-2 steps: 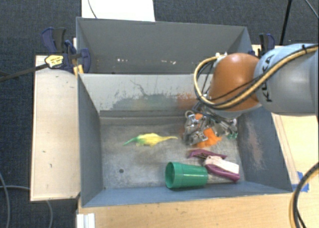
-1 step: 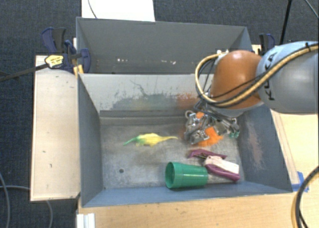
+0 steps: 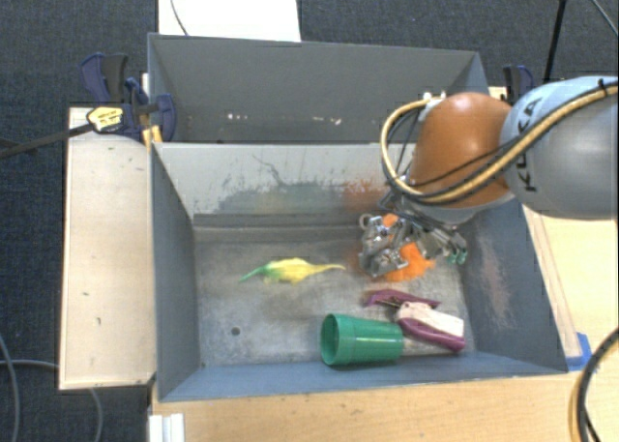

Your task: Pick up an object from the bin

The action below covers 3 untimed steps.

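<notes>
My gripper (image 3: 384,258) hangs low at the right side of the bin floor, under the orange wrist cover. Its metal fingers sit right at a small orange thing (image 3: 416,258) that pokes out beside them; whether that thing is gripped I cannot make out. Just in front of the gripper lies a purple and white tool-like thing (image 3: 426,319). A green cup (image 3: 360,339) lies on its side near the front wall, its mouth turned left.
A yellow-green toy lizard (image 3: 288,271) lies stretched out on the floor left of centre. The arm and its looped cables cover the bin's right rear corner.
</notes>
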Motion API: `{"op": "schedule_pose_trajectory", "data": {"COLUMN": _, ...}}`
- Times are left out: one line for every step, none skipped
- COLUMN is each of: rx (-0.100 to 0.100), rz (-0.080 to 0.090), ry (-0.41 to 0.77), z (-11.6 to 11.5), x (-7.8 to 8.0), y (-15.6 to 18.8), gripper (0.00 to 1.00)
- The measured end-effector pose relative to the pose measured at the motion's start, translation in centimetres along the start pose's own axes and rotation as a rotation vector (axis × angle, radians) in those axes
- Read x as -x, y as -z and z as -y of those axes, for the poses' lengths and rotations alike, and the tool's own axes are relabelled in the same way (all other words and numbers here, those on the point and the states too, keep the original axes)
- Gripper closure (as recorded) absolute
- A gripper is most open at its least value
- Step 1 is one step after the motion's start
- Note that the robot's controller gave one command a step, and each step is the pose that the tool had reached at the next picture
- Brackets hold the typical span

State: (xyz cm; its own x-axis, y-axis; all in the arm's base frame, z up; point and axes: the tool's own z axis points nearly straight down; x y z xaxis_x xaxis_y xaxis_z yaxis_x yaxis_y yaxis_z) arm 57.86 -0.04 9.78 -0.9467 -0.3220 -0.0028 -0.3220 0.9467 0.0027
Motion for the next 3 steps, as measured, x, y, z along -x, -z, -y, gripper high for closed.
{"op": "schedule_pose_trajectory", "data": {"rx": 0.000, "rz": -0.001, "ry": -0.001, "z": 0.0, "x": 0.0, "y": 0.9, "gripper": 1.00}}
{"op": "schedule_pose_trajectory", "data": {"rx": -0.001, "rz": 0.000, "ry": -0.002, "z": 0.0, "x": 0.0, "y": 1.7, "gripper": 1.00}}
{"op": "schedule_pose_trajectory", "data": {"rx": -0.002, "rz": 0.002, "ry": -0.002, "z": 0.0, "x": 0.1, "y": 2.2, "gripper": 1.00}}
